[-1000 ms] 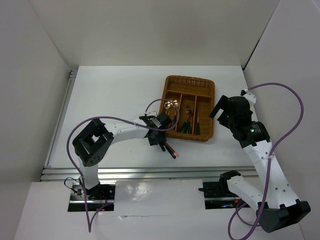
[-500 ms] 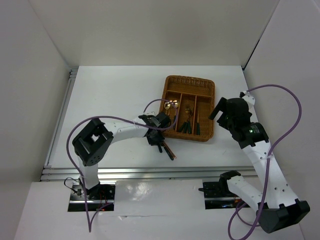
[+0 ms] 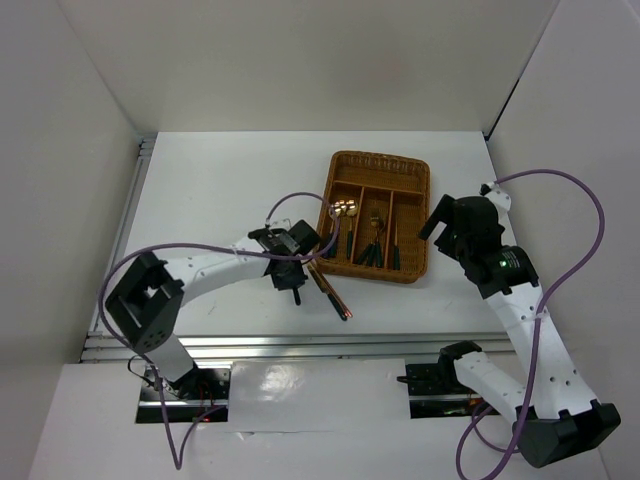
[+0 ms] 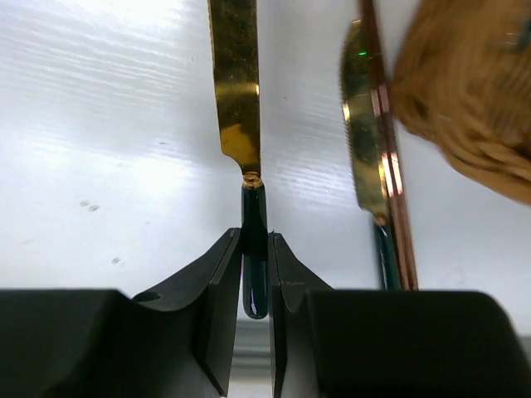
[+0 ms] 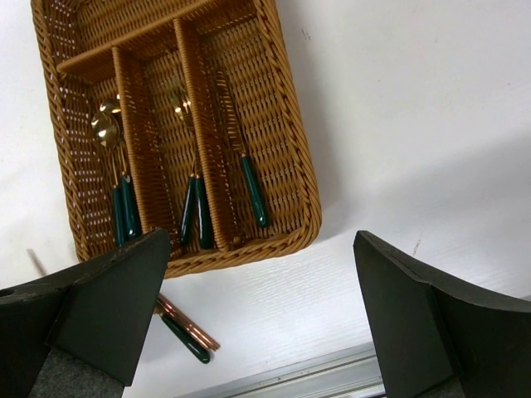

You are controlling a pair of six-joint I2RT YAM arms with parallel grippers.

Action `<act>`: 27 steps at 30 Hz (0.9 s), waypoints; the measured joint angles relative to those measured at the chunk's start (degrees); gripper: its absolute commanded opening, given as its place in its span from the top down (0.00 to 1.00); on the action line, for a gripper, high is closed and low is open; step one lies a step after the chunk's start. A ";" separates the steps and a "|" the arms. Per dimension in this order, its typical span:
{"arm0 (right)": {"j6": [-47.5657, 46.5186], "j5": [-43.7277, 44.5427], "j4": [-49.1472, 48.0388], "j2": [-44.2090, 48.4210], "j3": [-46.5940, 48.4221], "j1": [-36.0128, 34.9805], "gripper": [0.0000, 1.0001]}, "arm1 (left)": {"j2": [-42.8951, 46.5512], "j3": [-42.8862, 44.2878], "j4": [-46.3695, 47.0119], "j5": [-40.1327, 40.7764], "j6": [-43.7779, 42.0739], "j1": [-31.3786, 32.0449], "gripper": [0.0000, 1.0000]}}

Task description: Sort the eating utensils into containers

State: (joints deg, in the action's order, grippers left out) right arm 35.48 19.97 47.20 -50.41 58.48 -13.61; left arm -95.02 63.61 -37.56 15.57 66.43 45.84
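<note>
My left gripper (image 4: 254,245) is shut on the dark green handle of a gold-bladed knife (image 4: 236,99), whose blade points away from the fingers. From above, this gripper (image 3: 293,283) hangs low over the table just left of the tray's near-left corner. A second knife (image 4: 365,157) lies on the table beside the brown chopsticks (image 4: 392,191), to the right of the held one. The wicker tray (image 3: 378,165) holds spoons (image 5: 108,133), forks (image 5: 192,195) and a knife (image 5: 249,186) in separate long compartments. My right gripper (image 5: 261,307) hangs open and empty beyond the tray's right side (image 3: 450,225).
The tray's near rim (image 5: 290,236) lies ahead of the right fingers. A metal rail (image 3: 300,345) runs along the table's near edge, close in front of the chopsticks (image 3: 330,292). White walls enclose the table on three sides.
The left jaws have closed on the knife handle. The left arm has then shifted left, away from the tray's corner. The right arm has barely moved.
</note>
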 measured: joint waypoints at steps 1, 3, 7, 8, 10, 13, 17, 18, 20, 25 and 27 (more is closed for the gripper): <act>0.00 0.00 0.00 0.00 0.00 0.00 0.00 | 1.57 0.70 -1.22 0.55 -1.11 0.00 0.99; 0.02 0.00 0.00 -0.09 0.00 0.00 0.00 | 4.09 3.43 -3.39 1.38 -3.93 0.00 0.99; 0.02 0.59 -0.02 -0.98 0.00 0.00 0.00 | 5.68 12.70 -3.82 0.28 -11.34 -0.02 0.98; 0.00 0.85 -0.02 -1.40 0.00 0.00 0.00 | 5.66 14.97 -2.71 -1.01 -13.35 -0.02 0.97; 0.00 1.33 -0.07 -2.38 0.00 0.00 0.00 | 5.07 18.75 -0.22 -4.07 -17.29 -0.02 0.95; 0.00 1.84 -0.17 -3.61 0.00 0.00 0.00 | 1.81 24.15 4.31 -9.38 -21.14 0.04 0.91; -0.02 2.19 -0.46 -4.96 0.02 0.00 0.00 | -7.21 31.19 9.27 -14.36 -23.47 0.92 0.87; -0.02 2.34 -0.44 -5.18 0.02 0.00 0.00 | -9.55 32.59 10.23 -15.54 -24.06 1.36 0.87; -0.02 2.75 -0.44 -5.25 0.04 0.00 0.00 | -14.16 34.71 12.28 -17.81 -24.28 2.16 0.87; 0.02 3.72 -0.37 -4.83 1.14 0.00 0.00 | -23.61 39.15 15.74 -23.52 -24.17 3.39 0.84; 0.02 3.91 -0.24 -4.26 1.31 0.00 0.00 | -25.86 40.46 17.14 -25.16 -24.02 3.56 0.82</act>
State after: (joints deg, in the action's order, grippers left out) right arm 35.51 23.88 46.96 -54.68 59.79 -13.61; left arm -120.88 104.07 -20.43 -9.58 42.41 49.41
